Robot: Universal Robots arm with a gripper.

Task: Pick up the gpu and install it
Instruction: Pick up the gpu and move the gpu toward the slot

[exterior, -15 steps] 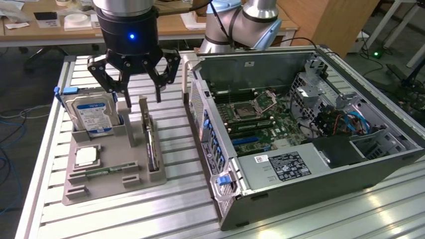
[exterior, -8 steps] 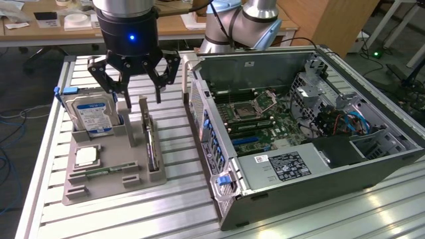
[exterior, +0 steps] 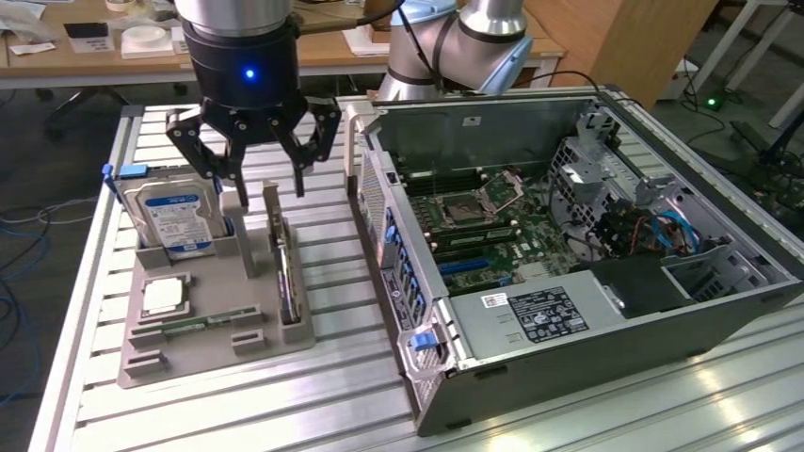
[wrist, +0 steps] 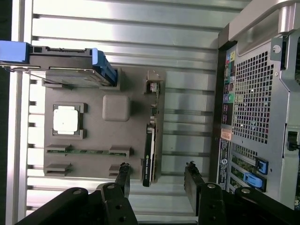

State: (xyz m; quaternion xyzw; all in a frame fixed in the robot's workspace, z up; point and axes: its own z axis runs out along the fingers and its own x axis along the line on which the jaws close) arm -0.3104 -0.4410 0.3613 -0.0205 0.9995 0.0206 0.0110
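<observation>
From the exterior view I can see into the open computer case (exterior: 590, 235): motherboard, drive cage and power supply. The wrist view gives me the case's rear panel (wrist: 255, 93) instead, with its vent grille and ports, and the gpu (wrist: 149, 157) edge-on.

The work sits on a slatted aluminium table (exterior: 339, 400). Wooden desks and my own arm's base (exterior: 458, 52) stand behind it.

In the exterior view the gpu (exterior: 286, 282) stands on edge in the grey holder (exterior: 214, 353) at its 3 o'clock side. The hard drive (exterior: 176, 215) is at 11 o'clock and the case is just beyond at 3 o'clock.

The gripper (exterior: 255, 181) hangs over the holder's 12 o'clock end, fingers spread wide, holding nothing. In the wrist view the gpu's end lines up between the fingers (wrist: 123, 176).
</observation>
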